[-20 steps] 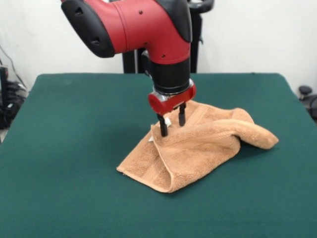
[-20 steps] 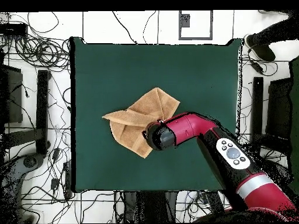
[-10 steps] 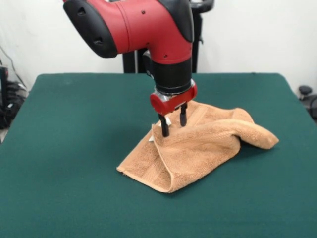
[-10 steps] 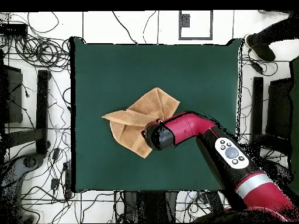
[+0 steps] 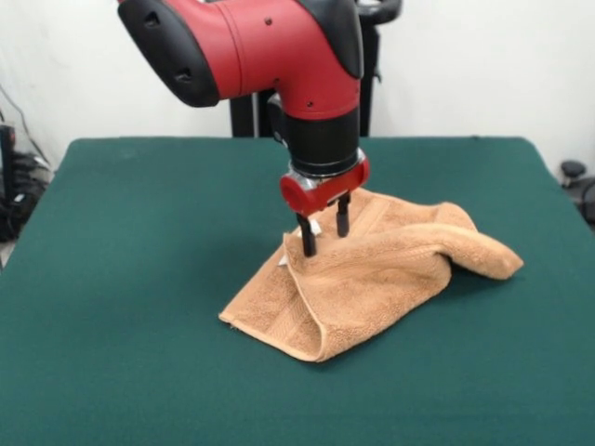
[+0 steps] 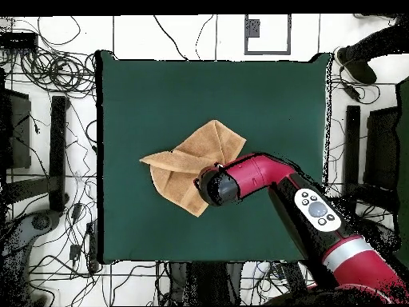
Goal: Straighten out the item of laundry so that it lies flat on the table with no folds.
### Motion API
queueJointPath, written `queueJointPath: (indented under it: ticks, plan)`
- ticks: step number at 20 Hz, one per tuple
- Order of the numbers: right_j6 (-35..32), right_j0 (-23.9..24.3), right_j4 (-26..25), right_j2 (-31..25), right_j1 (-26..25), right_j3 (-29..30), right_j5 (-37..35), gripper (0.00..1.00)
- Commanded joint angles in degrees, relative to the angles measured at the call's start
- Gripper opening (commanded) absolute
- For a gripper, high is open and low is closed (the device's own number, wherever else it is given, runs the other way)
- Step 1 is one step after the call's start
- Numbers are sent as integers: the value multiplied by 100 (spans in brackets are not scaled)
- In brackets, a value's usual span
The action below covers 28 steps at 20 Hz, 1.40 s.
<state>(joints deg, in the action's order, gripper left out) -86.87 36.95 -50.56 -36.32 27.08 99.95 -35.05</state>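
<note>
The tan-orange towel [image 5: 381, 274] lies crumpled and folded over itself on the dark green table [image 5: 139, 279], right of centre in the front view. It also shows in the overhead view [image 6: 188, 160], near the table's middle [image 6: 264, 96]. My gripper [image 5: 323, 234] hangs straight down over the towel's left part with its two black fingers [image 5: 306, 239] apart, their tips at the cloth. A small white tag [image 5: 315, 226] shows between the fingers. In the overhead view the red arm [image 6: 240, 180] covers the gripper and part of the towel.
The robot's black pedestal [image 5: 246, 111] stands behind the table's far edge. Cables and dark equipment [image 6: 48, 144] lie on the floor round the table. A person's shoes [image 6: 359, 60] show at the overhead view's top right corner.
The arm shifted very slightly; the gripper stays at the same spot over the towel. The towel has not moved.
</note>
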Motion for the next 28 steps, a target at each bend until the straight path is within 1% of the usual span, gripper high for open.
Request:
queueJointPath:
  ticks: [1, 6, 7, 11, 13, 22, 24, 28]
  plan:
    - [1237, -237, -197, -325, -31, -283, -280, 100]
    - [1357, -168, -324, -369, -63, -291, -119, 100]
    - [1313, -212, -354, -302, -33, -309, -165, 0]
    - [1437, -151, -449, -424, -19, -260, 22, 0]
    - [1262, -154, -401, -400, -16, -253, 36, 0]
    - [1279, -242, -354, -413, 40, -269, -136, 0]
    - [1225, -264, -303, -438, 89, -269, -155, 0]
    - [894, -395, -156, -488, 297, -282, -114, 0]
